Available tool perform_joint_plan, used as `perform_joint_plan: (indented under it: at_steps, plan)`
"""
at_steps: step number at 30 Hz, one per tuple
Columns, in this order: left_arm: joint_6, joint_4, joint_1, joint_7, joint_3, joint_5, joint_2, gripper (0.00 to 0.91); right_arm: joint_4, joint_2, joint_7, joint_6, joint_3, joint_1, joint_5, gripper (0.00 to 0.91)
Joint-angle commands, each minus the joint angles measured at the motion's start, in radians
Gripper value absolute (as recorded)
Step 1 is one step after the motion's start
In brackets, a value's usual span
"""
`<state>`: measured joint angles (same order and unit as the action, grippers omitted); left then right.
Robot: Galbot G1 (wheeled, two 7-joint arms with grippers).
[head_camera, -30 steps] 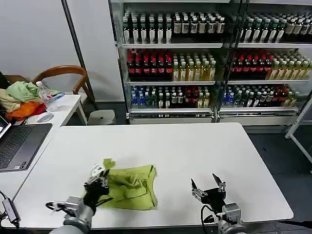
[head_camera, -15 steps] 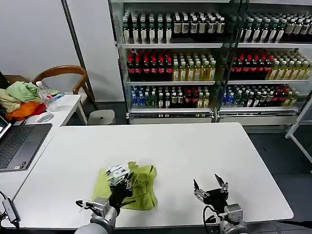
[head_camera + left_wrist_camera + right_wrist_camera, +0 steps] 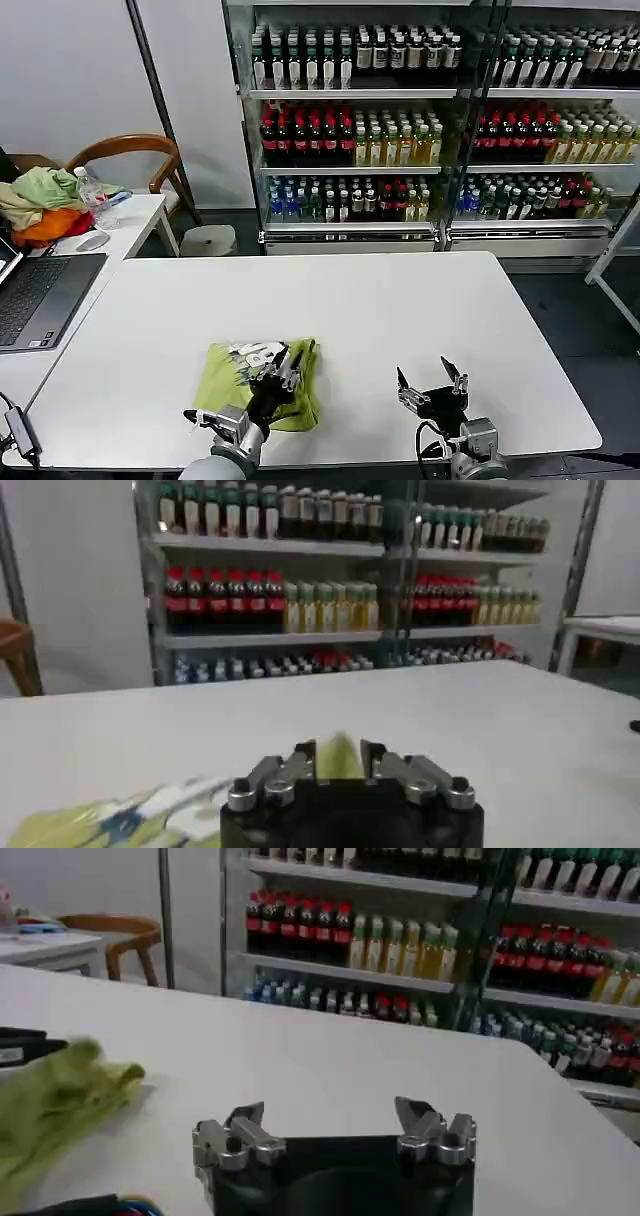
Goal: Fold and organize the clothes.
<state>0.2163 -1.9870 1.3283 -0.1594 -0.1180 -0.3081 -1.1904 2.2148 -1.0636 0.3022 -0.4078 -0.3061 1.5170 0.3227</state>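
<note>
The clothes are a lime yellow-green T-shirt point(image 3: 225, 383) lying bunched near the front edge of the white table point(image 3: 400, 300). A white printed graphic point(image 3: 247, 354) faces up on its folded-over layer. My left gripper point(image 3: 286, 366) sits over the shirt's right part, shut on a fold of the cloth. In the left wrist view that yellow-green fold point(image 3: 339, 754) is pinched between the jaws, and the rest of the shirt point(image 3: 100, 817) lies beside it. My right gripper point(image 3: 430, 381) waits open to the right of the shirt, with nothing between its fingers point(image 3: 246, 1118). The right wrist view has the shirt point(image 3: 50, 1103) off to one side.
A side table at the left holds an open laptop point(image 3: 38, 296), a mouse point(image 3: 92, 241), a water bottle point(image 3: 91, 193) and a heap of pale green, beige and orange garments point(image 3: 40, 203). A wooden chair point(image 3: 135, 150) and drink-filled shelves point(image 3: 400, 120) stand behind the white table.
My left gripper has carried the shirt's left edge rightward across the shirt, folding it over so the white graphic faces up. The right gripper has stayed in place.
</note>
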Motion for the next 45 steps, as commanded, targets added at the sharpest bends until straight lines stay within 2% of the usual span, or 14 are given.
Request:
perform_joint_plan:
  at_steps: [1,7,10,15,25,31,37,38,39,45]
  plan:
    - [-0.094,-0.142,0.015,0.020,-0.089,-0.128,0.037,0.907,0.000,0.002,-0.002,-0.001,0.002,-0.005,-0.001,0.907]
    - [0.068,-0.100,0.097,-0.128,-0.232,-0.163,0.126,0.907,-0.005,0.007,-0.005,0.000,0.005,-0.008,-0.001,0.907]
    - [0.105,-0.061,0.126,-0.160,-0.283,-0.232,0.135,0.907,-0.005,0.010,-0.006,0.001,0.006,-0.013,0.000,0.907]
    - [0.147,0.014,0.120,-0.094,-0.371,-0.346,0.133,0.907,-0.001,0.017,-0.006,0.002,0.001,-0.009,0.000,0.907]
    - [0.160,0.046,0.107,-0.094,-0.361,-0.404,0.111,0.907,0.010,0.018,-0.006,0.003,-0.014,0.002,0.000,0.907]
    - [0.139,0.030,0.117,-0.095,-0.364,-0.550,0.096,0.907,0.009,0.017,-0.007,0.003,-0.017,0.001,0.000,0.907]
    - [0.110,0.055,0.120,-0.059,-0.365,-0.562,0.099,0.907,0.008,0.014,-0.007,0.003,-0.015,0.000,0.000,0.907]
    - [0.113,0.053,0.121,-0.058,-0.366,-0.569,0.099,0.292,0.007,0.015,-0.007,0.003,-0.015,0.000,0.000,0.907]
    - [0.114,0.052,0.122,-0.058,-0.367,-0.594,0.097,0.040,0.007,0.015,-0.007,0.003,-0.016,0.000,0.000,0.907]
    - [0.113,0.061,0.134,-0.049,-0.362,-0.597,0.081,0.050,0.006,0.018,-0.007,0.004,-0.019,0.000,0.001,0.907]
